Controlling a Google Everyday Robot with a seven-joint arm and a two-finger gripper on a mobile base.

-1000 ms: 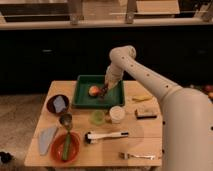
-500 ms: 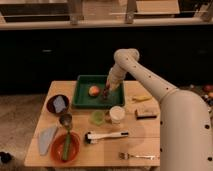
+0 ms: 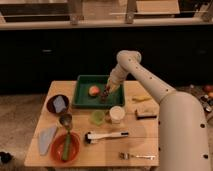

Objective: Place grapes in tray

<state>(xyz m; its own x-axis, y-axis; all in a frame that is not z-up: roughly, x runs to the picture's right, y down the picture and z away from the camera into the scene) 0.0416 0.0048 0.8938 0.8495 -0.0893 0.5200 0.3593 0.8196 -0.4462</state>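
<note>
The dark green tray (image 3: 81,98) lies at the back middle of the wooden table. A round orange-red fruit (image 3: 93,90) sits inside it. My gripper (image 3: 106,93) reaches down from the arm into the right part of the tray, just right of the fruit. A small dark bumpy cluster, the grapes (image 3: 104,96), shows right at the gripper's tip, low over the tray floor. I cannot tell whether the grapes rest on the tray or hang from the gripper.
A dark bowl (image 3: 57,104) stands left of the tray. An orange-red plate (image 3: 65,146) and a pale cloth (image 3: 46,138) are at the front left. A green cup (image 3: 97,116), a white cup (image 3: 117,114), a white brush (image 3: 105,135), a fork (image 3: 135,156), a banana (image 3: 141,98) and a sponge (image 3: 145,112) lie around.
My gripper has moved a little lower, into the right part of the tray. Nothing else has moved.
</note>
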